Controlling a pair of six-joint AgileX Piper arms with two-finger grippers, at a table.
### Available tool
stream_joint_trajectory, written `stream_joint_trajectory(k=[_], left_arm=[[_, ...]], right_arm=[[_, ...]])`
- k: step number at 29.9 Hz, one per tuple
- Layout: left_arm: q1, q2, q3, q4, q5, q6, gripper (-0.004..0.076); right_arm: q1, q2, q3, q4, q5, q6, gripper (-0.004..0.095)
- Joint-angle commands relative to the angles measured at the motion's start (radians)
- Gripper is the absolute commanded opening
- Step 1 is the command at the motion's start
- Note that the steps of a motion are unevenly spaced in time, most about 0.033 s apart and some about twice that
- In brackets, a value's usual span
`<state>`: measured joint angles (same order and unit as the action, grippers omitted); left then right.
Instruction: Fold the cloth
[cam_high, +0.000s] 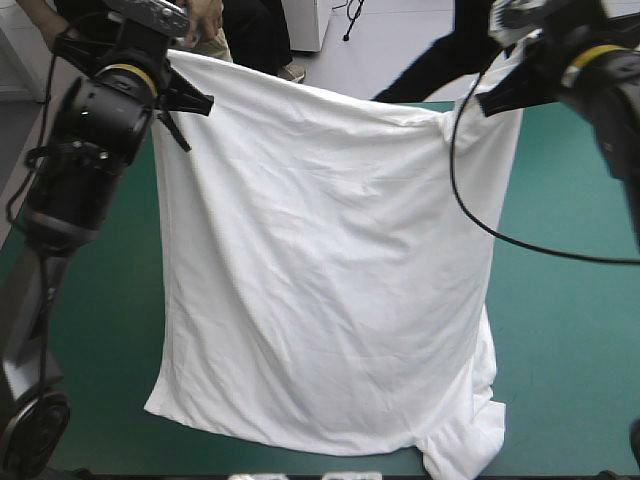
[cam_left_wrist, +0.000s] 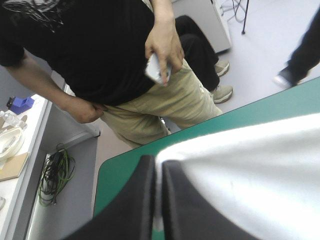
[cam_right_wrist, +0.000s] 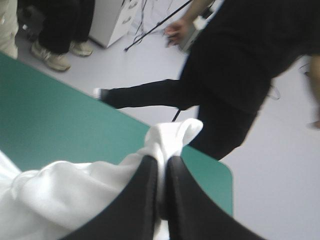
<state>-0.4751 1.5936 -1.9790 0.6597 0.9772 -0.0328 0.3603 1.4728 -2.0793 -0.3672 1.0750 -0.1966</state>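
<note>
Above the teal-green worktop (cam_high: 570, 330), left tool (cam_left_wrist: 159, 162) and right tool (cam_right_wrist: 162, 160) each pinch an upper corner of the hanging T-shirt (cam_high: 320, 260).

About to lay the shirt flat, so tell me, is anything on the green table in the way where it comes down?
Nothing visible. The left hand and right hand are both shut on the T-shirt, and the teal-green cover beside it is bare; what lies behind the hanging cloth is hidden.
</note>
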Motion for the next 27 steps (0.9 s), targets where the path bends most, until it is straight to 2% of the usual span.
stream_joint_trajectory(k=[1,5,11,14,16,21,22,24,26,27], left_arm=[[0.026,0.043,-0.022,0.057,-0.110,-0.026,-0.0017],[0.084,0.145,-0.022,-0.035,-0.153,-0.041,-0.0017],[0.190,0.237,-0.022,-0.205,-0.299,-0.041,-0.0017],[0.229,0.288,-0.022,-0.264,-0.327,-0.039,-0.0017],[0.247,0.325,-0.022,-0.289,-0.335,-0.039,-0.0017],[0.276,0.420,-0.022,-0.352,-0.378,-0.041,-0.0012],[0.278,0.433,-0.022,-0.355,-0.383,-0.041,0.0000],[0.282,0.465,-0.022,-0.366,-0.409,-0.041,0.0077],[0.284,0.486,-0.022,-0.385,-0.438,-0.041,0.0201],[0.284,0.496,-0.022,-0.390,-0.452,-0.041,0.0290]], right_arm=[[-0.033,0.105,-0.017,0.048,-0.104,-0.005,-0.0017],[-0.090,0.257,-0.019,0.176,-0.158,-0.048,-0.0018],[-0.170,0.430,-0.088,0.335,-0.265,-0.091,-0.0016],[-0.191,0.507,-0.148,0.367,-0.277,-0.103,-0.0008],[-0.200,0.551,-0.184,0.373,-0.277,-0.103,0.0034],[-0.228,0.623,-0.209,0.410,-0.310,-0.107,0.0264],[-0.233,0.629,-0.209,0.413,-0.319,-0.107,0.0308],[-0.238,0.639,-0.209,0.413,-0.337,-0.107,0.0368],[-0.248,0.639,-0.206,0.410,-0.361,-0.107,0.0399],[-0.252,0.637,-0.209,0.408,-0.365,-0.107,0.0402]])
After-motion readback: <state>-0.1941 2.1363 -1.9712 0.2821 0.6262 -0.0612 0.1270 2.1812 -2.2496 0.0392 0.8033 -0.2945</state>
